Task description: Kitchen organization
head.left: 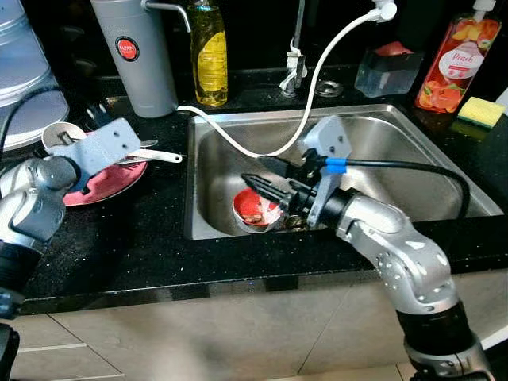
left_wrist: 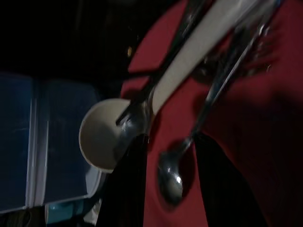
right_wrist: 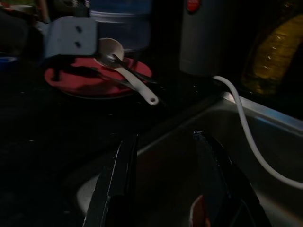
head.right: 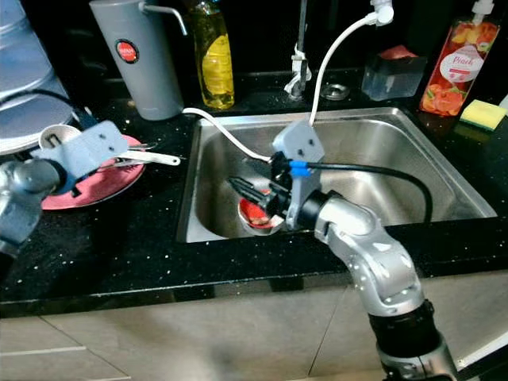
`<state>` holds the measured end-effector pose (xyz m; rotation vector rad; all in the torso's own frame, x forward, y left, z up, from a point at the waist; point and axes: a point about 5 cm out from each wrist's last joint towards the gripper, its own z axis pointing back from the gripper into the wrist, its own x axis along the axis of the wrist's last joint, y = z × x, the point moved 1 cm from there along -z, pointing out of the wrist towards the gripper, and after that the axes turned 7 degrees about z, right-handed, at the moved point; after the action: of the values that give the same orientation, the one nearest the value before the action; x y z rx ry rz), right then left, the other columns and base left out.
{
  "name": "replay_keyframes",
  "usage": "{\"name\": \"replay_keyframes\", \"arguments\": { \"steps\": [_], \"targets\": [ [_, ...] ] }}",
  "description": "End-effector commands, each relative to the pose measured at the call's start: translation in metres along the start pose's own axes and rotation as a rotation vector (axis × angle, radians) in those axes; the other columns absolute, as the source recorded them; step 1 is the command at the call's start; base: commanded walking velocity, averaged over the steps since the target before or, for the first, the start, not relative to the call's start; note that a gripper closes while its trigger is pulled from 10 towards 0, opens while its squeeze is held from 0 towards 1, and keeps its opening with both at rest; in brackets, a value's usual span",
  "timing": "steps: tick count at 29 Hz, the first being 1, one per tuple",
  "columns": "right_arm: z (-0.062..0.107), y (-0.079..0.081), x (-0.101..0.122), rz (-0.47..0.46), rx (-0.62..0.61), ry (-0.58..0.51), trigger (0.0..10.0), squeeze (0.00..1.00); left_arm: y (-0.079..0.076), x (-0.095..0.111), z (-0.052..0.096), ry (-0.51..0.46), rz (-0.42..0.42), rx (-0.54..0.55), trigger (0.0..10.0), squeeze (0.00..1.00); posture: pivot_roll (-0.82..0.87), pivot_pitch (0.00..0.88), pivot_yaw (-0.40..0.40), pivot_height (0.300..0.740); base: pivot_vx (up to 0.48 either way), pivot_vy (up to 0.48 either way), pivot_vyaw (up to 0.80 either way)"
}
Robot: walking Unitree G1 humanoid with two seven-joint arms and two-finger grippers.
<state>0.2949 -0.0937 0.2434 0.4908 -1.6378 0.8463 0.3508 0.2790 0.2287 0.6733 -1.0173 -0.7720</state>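
A pink plate [head.left: 111, 184] lies on the black counter left of the sink, with a white ladle spoon [head.left: 163, 156] and metal cutlery on it. My left gripper [left_wrist: 171, 137] hovers low over this plate, open, its fingers straddling a metal spoon [left_wrist: 171, 177]. A small red and white bowl [head.left: 255, 210] sits at the bottom of the steel sink [head.left: 397, 143], near its left front corner. My right gripper [head.left: 266, 186] hovers over the sink, well above the bowl. It is open, with nothing between its fingers [right_wrist: 123, 179].
A white hose [head.left: 317, 71] loops from the tap into the sink. Behind stand a grey jug [head.left: 135, 55], a yellow soap bottle [head.left: 210, 55], a clear container [head.left: 389, 71], a peach bottle [head.left: 464, 63] and a yellow sponge [head.left: 480, 111]. Blue-tinted tubs [head.left: 20, 71] sit far left.
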Motion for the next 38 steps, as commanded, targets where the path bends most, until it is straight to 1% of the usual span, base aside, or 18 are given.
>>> {"name": "replay_keyframes", "arguments": {
  "steps": [1, 8, 9, 14, 15, 16, 17, 18, 21, 28, 29, 30, 31, 32, 33, 34, 37, 38],
  "targets": [
    [-0.002, -0.003, 0.001, -0.001, -0.011, 0.006, 10.0, 0.00, 0.004, -0.016, 0.001, 0.068, -0.052, -0.007, 10.0, 0.00, 0.05, 0.000, 0.044, 0.740, 0.000, 0.000, 0.00],
    [-0.003, 0.002, 0.001, -0.002, -0.002, 0.010, 10.0, 0.00, 0.002, -0.018, -0.007, 0.081, -0.091, -0.001, 10.0, 0.00, 0.05, 0.000, 0.033, 0.740, 0.000, 0.000, 0.00],
    [-0.003, 0.002, 0.001, -0.001, 0.000, 0.009, 10.0, 0.00, 0.002, -0.018, -0.010, 0.079, -0.087, 0.000, 8.9, 0.00, 0.05, 0.000, 0.032, 0.740, 0.000, 0.000, 0.00],
    [-0.002, -0.003, 0.005, 0.008, -0.018, 0.001, 10.0, 0.00, -0.001, -0.016, -0.017, 0.075, -0.083, -0.005, 8.9, 0.00, 0.03, 0.000, 0.045, 0.740, 0.000, 0.000, 0.00],
    [-0.002, -0.004, 0.005, 0.010, -0.023, -0.001, 10.0, 0.00, -0.002, -0.016, -0.019, 0.074, -0.091, -0.004, 7.5, 0.00, 0.03, 0.000, 0.045, 0.740, 0.000, 0.000, 0.00],
    [-0.002, -0.004, 0.005, 0.010, -0.023, -0.001, 10.0, 0.00, -0.002, -0.016, -0.019, 0.074, -0.091, -0.004, 7.5, 0.00, 0.03, 0.000, 0.045, 0.740, 0.000, 0.000, 0.00],
    [-0.001, -0.005, 0.005, 0.009, -0.029, -0.002, 10.0, 0.00, -0.002, -0.015, -0.021, 0.070, -0.098, 0.004, 5.4, 0.00, 0.03, 0.000, 0.044, 0.740, 0.000, 0.000, 0.00],
    [0.000, -0.005, 0.005, 0.008, -0.038, -0.001, 10.0, 0.00, -0.002, -0.013, -0.027, 0.057, -0.112, 0.014, 0.0, 0.00, 0.02, 0.000, 0.042, 0.740, 0.000, 0.000, 0.00],
    [0.000, -0.006, 0.005, 0.009, -0.041, 0.000, 10.0, 0.00, -0.003, -0.012, -0.029, 0.047, -0.133, 0.010, 0.0, 0.00, 0.02, 0.000, 0.047, 0.740, 0.000, 0.000, 0.00],
    [0.001, -0.009, 0.006, 0.006, -0.063, -0.003, 10.0, 0.00, 0.001, -0.003, -0.026, 0.006, -0.127, 0.032, 0.0, 0.00, 0.02, 0.000, 0.043, 0.740, 0.000, 0.000, 0.00],
    [0.000, -0.009, 0.006, 0.005, -0.063, -0.003, 10.0, 0.00, 0.004, -0.003, -0.026, -0.002, -0.126, 0.042, 0.0, 0.00, 0.03, 0.000, 0.042, 0.740, 0.000, 0.000, 0.00],
    [0.000, -0.009, 0.006, 0.005, -0.064, -0.003, 10.0, 0.00, 0.011, 0.001, -0.024, -0.029, -0.114, 0.076, 0.0, 0.00, 0.03, 0.000, 0.041, 0.740, 0.000, 0.000, 0.00],
    [0.000, -0.009, 0.006, 0.005, -0.064, -0.003, 10.0, 0.00, 0.011, 0.001, -0.024, -0.029, -0.114, 0.076, 0.0, 0.00, 0.03, 0.000, 0.041, 0.740, 0.000, 0.000, 0.00],
    [0.000, -0.010, 0.006, 0.004, -0.068, -0.005, 10.0, 0.00, 0.021, 0.012, -0.019, -0.094, -0.072, 0.130, 0.9, 0.00, 0.03, 0.000, 0.041, 0.740, 0.000, 0.000, 0.00],
    [0.000, -0.010, 0.006, 0.004, -0.070, -0.005, 10.0, 0.00, 0.025, 0.016, -0.018, -0.115, -0.052, 0.144, 0.9, 0.00, 0.03, 0.000, 0.041, 0.740, 0.000, 0.000, 0.00],
    [0.000, -0.010, 0.006, 0.004, -0.071, -0.005, 10.0, 0.00, 0.031, 0.023, -0.014, -0.156, -0.024, 0.175, 10.0, 0.00, 0.03, 0.000, 0.040, 0.740, 0.000, 0.000, 0.00],
    [-0.001, -0.011, 0.006, 0.004, -0.075, -0.005, 10.0, 0.00, 0.047, 0.039, -0.004, -0.259, 0.055, 0.238, 10.0, 0.00, 0.03, 0.000, 0.040, 0.740, 0.000, 0.000, 0.00],
    [-0.001, -0.011, 0.006, 0.004, -0.075, -0.005, 10.0, 0.00, 0.047, 0.039, -0.004, -0.259, 0.055, 0.238, 10.0, 0.00, 0.03, 0.000, 0.040, 0.740, 0.000, 0.000, 0.00]
  ]
}}
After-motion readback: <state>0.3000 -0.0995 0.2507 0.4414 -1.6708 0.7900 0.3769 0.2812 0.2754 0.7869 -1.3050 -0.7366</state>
